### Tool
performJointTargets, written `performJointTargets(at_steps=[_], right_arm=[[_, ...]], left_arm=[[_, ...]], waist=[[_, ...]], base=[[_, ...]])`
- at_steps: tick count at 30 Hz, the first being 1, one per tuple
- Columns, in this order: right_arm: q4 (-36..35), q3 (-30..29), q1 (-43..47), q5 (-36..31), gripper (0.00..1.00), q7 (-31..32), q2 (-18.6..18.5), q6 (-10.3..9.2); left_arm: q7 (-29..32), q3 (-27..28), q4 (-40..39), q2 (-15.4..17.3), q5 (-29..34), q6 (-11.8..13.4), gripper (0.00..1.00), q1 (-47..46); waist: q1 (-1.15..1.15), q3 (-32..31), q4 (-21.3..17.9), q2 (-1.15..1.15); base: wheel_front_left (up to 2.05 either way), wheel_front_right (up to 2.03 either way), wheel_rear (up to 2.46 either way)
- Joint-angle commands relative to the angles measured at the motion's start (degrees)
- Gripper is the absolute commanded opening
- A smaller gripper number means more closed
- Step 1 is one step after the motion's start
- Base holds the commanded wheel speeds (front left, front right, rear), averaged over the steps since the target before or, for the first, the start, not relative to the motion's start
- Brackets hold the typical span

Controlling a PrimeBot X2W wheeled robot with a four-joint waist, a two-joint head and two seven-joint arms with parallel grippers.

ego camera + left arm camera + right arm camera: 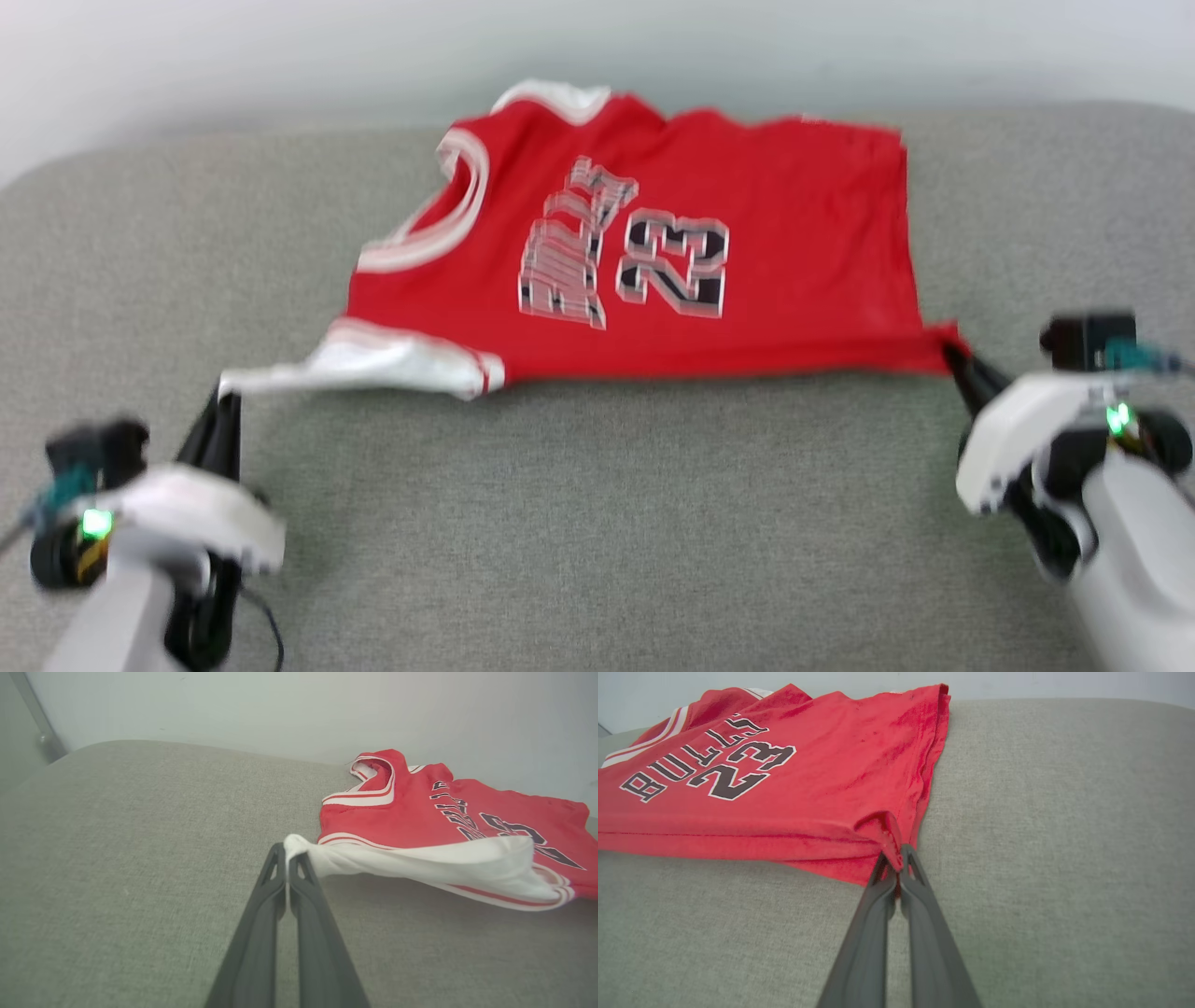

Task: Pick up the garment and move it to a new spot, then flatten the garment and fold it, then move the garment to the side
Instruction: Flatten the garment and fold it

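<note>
Garment (653, 280): spread print-up on the grey padded surface (597, 523).
Left pincer (287, 851): clenched on the white sleeve (420, 863) tip.
Right pincer (896, 856): clenched on the red hem corner (887, 830).
Progress: judged at flattening; fold and side move remain.

1. Indoor room, home-like or test setup; can't tell which.
2. Wide grey fabric pad (597, 523), sofa/mattress type, w/ rounded corner at 10 o'clock.
3. Plain pale wall (280, 47) right behind it, 12 o'clock.
4. Grey slanted post (32, 714) by wall, 10 o'clock in left wrist view.
</note>
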Motion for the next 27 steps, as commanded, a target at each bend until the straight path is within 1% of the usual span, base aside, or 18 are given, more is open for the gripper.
performJointTargets(at_steps=[1,5,8,11,13,17,19,22,25,27], right_arm=[[-1.1,-0.3,2.0,0.5,0.00,-0.3,-1.0,-0.12],[-6.9,-2.4,11.0,2.4,0.00,-0.1,-1.8,-0.13],[-11.9,-4.0,17.5,2.4,0.00,0.8,-2.3,-0.13],[-17.3,-6.8,24.5,1.3,0.00,2.7,-2.3,-0.13],[-21.6,-9.6,28.5,0.2,0.00,4.2,-1.6,-0.13],[-29.9,-14.7,35.6,-2.6,0.00,8.5,0.4,-0.13],[-33.9,-16.9,37.2,-4.0,0.00,10.7,1.7,-0.13],[-38.0,-18.8,37.8,-5.6,0.00,13.6,4.0,-0.12],[-40.6,-19.5,35.9,-7.2,0.00,16.2,5.2,-0.11],[-41.4,-19.3,34.3,-8.0,0.00,17.5,5.5,-0.10]], left_arm=[[-0.4,0.9,-1.7,0.8,-0.3,1.2,0.00,2.5],[-0.4,3.6,-11.5,1.0,-1.6,6.1,0.00,14.9],[0.7,4.5,-19.1,0.8,-2.2,9.7,0.00,23.3],[1.6,5.8,-26.8,0.6,-2.7,14.0,0.00,31.2],[2.3,6.4,-31.6,0.5,-2.9,16.1,0.00,34.9],[4.1,7.0,-39.3,1.2,-2.4,19.5,0.00,40.4],[4.6,7.2,-42.5,1.7,-2.0,20.5,0.00,41.1],[5.4,6.4,-45.6,2.0,-1.5,20.5,0.00,39.7],[6.1,5.1,-47.0,2.2,-1.2,19.3,0.00,35.8],[6.8,3.8,-46.6,2.3,-1.1,17.9,0.00,32.7]], waist=[[0.02,-1.9,-0.1,0.00],[0.02,-4.2,-0.2,0.00],[0.02,-5.6,0.4,0.00],[0.02,-7.3,1.0,0.00],[0.02,-7.7,1.6,0.00],[0.02,-8.4,2.6,0.00],[0.02,-8.3,2.8,0.00],[0.02,-8.0,3.0,0.00],[0.02,-6.7,3.3,0.00],[0.02,-5.8,3.4,0.00]], base=[[0.00,0.00,0.00],[0.00,0.00,0.00],[0.00,0.00,0.00],[0.00,0.00,0.00],[0.00,0.00,0.00],[0.00,0.00,0.00],[0.00,0.00,0.00],[0.00,0.00,0.00],[0.00,0.00,0.00],[0.00,0.00,0.00]])
